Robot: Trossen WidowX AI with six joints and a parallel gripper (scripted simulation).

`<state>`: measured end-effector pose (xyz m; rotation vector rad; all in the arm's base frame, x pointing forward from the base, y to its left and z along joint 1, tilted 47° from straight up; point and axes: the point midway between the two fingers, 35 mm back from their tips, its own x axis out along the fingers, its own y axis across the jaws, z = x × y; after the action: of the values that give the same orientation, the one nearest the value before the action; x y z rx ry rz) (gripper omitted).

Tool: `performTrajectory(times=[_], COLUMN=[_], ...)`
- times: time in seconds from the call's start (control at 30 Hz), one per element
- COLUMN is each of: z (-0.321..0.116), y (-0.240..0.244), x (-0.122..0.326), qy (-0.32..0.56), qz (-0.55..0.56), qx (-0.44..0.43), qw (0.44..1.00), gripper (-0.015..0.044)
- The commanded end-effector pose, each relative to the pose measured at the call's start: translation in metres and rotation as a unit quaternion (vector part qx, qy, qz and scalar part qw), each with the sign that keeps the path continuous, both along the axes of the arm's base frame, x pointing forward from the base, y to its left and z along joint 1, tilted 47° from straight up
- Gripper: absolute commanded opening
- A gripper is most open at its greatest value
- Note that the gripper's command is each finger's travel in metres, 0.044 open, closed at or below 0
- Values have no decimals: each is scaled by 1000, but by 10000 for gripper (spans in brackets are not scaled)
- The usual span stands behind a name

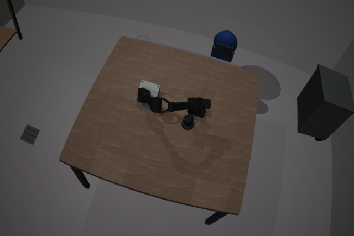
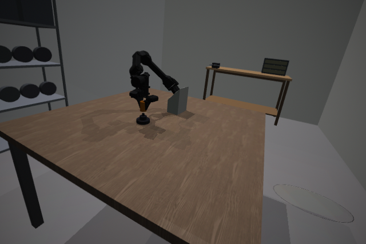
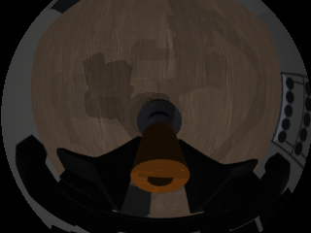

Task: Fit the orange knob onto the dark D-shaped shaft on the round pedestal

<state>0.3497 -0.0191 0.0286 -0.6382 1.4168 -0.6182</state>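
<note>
The orange knob (image 2: 142,106) (image 3: 160,167) is held upright between the fingertips. My gripper (image 2: 143,103) (image 3: 158,142) is shut on it. The round dark pedestal (image 1: 187,126) (image 2: 143,121) (image 3: 145,119) stands on the table below. In the exterior view the knob hangs directly above the short shaft (image 2: 143,114), with a small gap between them. In the wrist view the knob's lower end overlaps the pedestal's near part and hides some of the shaft. The knob is hidden by the gripper in the top view. The shaft's flat side cannot be made out.
A grey angled block (image 1: 151,85) (image 2: 178,103) stands on the wooden table (image 1: 120,139) (image 2: 192,176) by the arm's base, away from the pedestal. Shadows of the arm fall across the table. Shelves, a side bench and a blue helmet stand beyond the table.
</note>
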Motion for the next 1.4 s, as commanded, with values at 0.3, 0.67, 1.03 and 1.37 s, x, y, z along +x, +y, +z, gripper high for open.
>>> performTrajectory(times=[0.3, 0.67, 1.03, 1.37], z=[-9, -10, -11, -9], y=[-12, -14, -14, -11], x=[0, -1, 0, 1], qy=[2, 2, 2, 2], qz=[-2, -2, -2, -2], qx=[-3, -3, -3, -3], qw=[1000, 1000, 1000, 1000], gripper=[0, 0, 0, 0])
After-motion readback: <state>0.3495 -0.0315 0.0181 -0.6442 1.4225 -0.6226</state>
